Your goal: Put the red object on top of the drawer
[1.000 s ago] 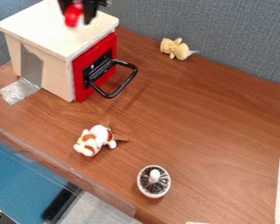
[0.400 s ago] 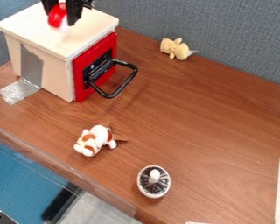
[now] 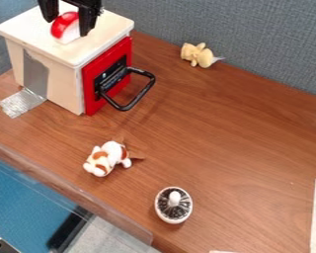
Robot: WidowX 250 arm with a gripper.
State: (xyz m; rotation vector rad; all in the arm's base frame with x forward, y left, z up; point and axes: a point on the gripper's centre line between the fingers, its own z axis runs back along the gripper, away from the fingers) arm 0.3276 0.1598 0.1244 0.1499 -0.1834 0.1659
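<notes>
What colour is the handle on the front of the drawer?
The handle is black; it shows best in the camera view.

Around the drawer, beneath my fingers (image 3: 88, 21)
The object (image 3: 64, 24) sits between them on top of the drawer (image 3: 88, 52), at the left rear of the table (image 3: 213, 128); one plush toy (image 3: 110, 157) lies before it, a knobbed item (image 3: 175, 211) nearer and farther right, another plush toy (image 3: 203, 58) behind right, near the partition (image 3: 253, 44).
</notes>
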